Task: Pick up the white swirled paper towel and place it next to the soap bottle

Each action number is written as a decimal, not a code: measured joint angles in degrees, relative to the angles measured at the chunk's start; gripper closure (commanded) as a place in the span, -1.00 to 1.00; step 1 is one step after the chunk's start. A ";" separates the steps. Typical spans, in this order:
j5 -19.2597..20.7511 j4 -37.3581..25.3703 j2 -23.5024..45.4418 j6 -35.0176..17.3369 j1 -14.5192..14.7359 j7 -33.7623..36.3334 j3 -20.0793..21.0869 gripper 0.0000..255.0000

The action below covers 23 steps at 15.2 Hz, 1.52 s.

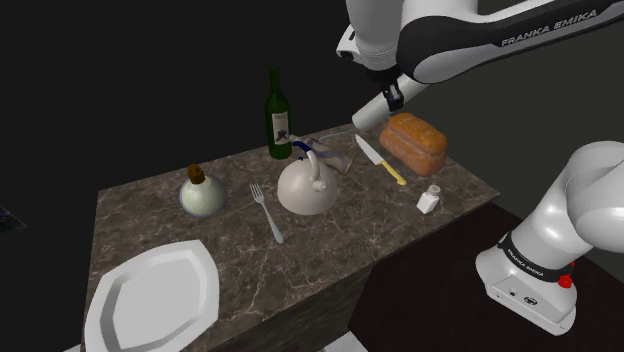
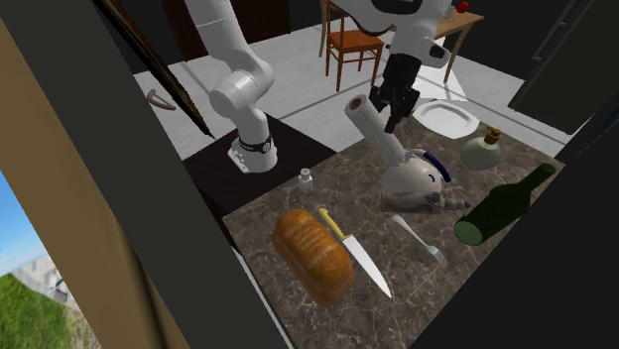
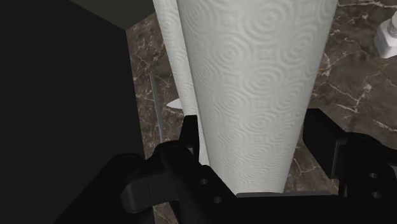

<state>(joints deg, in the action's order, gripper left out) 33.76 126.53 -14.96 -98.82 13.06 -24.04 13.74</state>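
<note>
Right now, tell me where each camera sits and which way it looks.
Shoulder view: beside and a little behind the arm, which rises at that view's right; looks down over the marble counter.
Second exterior view: across the counter, facing back toward the arm, bread loaf nearest.
Wrist view: on the hand, looking down along the fingers clasping the paper towel.
Shared: both exterior views show the loaf, knife and held towel.

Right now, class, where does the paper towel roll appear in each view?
Shoulder view: the paper towel roll hangs upper right of centre, just left of the bread loaf.
Second exterior view: upper middle, slanted, beyond the bread loaf.
Wrist view: clasped in the gripper.
Shared landmark: the bread loaf, exterior views.
</note>
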 measured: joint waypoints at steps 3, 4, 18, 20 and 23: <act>-1.10 -3.92 3.04 3.19 1.54 2.89 2.75 1.00; -1.31 -5.89 4.71 4.40 2.09 4.09 3.80 1.00; 1.41 -36.65 30.11 21.57 12.44 17.60 12.76 1.00; 2.63 -42.72 35.05 24.36 15.19 19.38 13.28 1.00; 4.75 -53.15 42.20 29.19 19.63 20.42 13.35 1.00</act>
<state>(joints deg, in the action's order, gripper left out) 38.52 73.38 27.24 -69.63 32.69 -3.62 27.08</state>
